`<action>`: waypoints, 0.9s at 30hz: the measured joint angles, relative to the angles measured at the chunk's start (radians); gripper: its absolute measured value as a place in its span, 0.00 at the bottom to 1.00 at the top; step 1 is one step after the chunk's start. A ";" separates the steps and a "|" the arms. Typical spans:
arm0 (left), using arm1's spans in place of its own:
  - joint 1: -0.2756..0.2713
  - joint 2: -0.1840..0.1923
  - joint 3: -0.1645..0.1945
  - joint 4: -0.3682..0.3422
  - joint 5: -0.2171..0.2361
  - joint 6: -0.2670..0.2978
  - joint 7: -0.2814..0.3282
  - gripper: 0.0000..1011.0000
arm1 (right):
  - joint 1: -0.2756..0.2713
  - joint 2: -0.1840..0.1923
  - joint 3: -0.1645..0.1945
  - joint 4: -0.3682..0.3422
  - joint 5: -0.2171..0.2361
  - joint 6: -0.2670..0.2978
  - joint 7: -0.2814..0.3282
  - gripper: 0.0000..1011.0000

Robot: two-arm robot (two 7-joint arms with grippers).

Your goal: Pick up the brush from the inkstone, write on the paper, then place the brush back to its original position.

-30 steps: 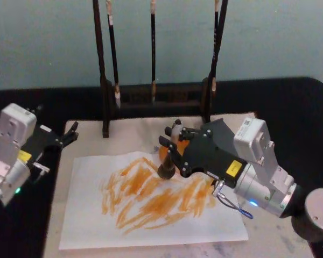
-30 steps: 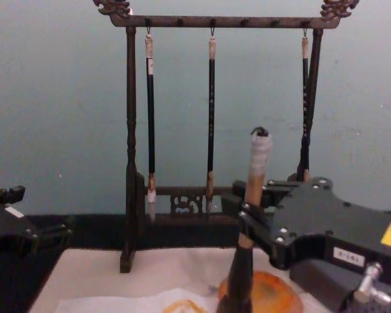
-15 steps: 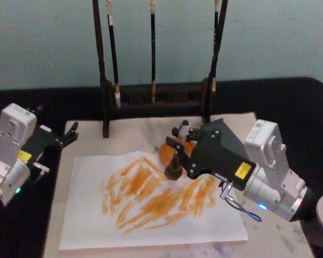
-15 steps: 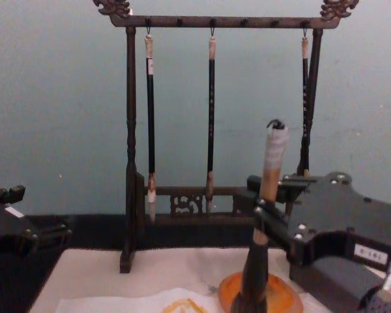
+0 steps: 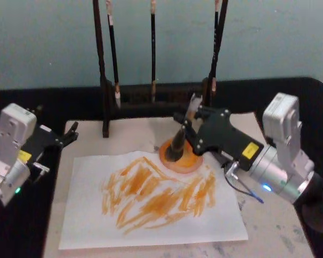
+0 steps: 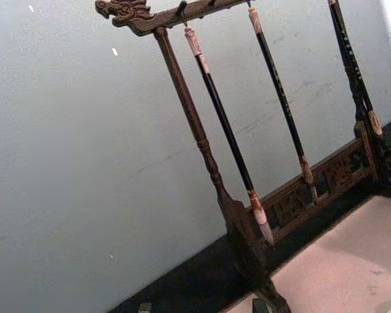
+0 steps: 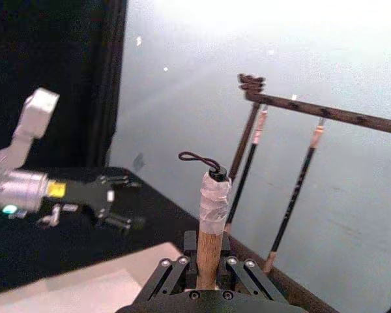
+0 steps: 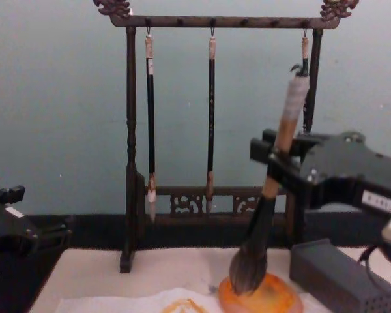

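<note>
The brush (image 8: 274, 176) leans tilted, its bushy dark bristles (image 8: 247, 270) resting on the round orange inkstone (image 8: 264, 298). My right gripper (image 8: 278, 163) is shut on its tan wooden handle, below the white end cap (image 7: 214, 195). From the head view the brush (image 5: 178, 145) meets the inkstone (image 5: 187, 163) just beyond the far edge of the paper (image 5: 151, 215), a white sheet covered in orange strokes. The right gripper (image 5: 189, 124) sits above the inkstone. My left gripper (image 5: 67, 135) is parked open at the mat's left edge, holding nothing.
A dark wooden rack (image 5: 151, 99) with three slim hanging brushes (image 8: 210, 117) stands behind the inkstone. A grey perforated block (image 8: 342, 277) lies right of the inkstone. The cream mat (image 5: 89, 142) lies under the paper on a black table (image 5: 290, 102).
My right gripper raised the brush a little and shifted it slightly. The brush tilted, and its bristles now rest on the inkstone. The left arm stayed still.
</note>
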 joint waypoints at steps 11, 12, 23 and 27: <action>0.000 0.000 0.000 0.000 0.000 0.000 0.000 0.99 | 0.060 -0.044 0.056 0.075 0.187 0.118 0.010 0.17; 0.000 0.000 0.000 0.000 0.000 0.000 0.000 0.99 | 0.069 -0.052 0.066 0.090 0.222 0.144 0.008 0.17; 0.000 0.000 0.000 0.000 0.000 0.000 0.000 0.99 | 0.126 -0.089 0.123 0.191 0.420 0.289 -0.012 0.17; 0.000 0.000 0.000 0.000 0.000 0.000 0.000 0.99 | 0.145 -0.097 0.135 0.226 0.465 0.320 -0.021 0.17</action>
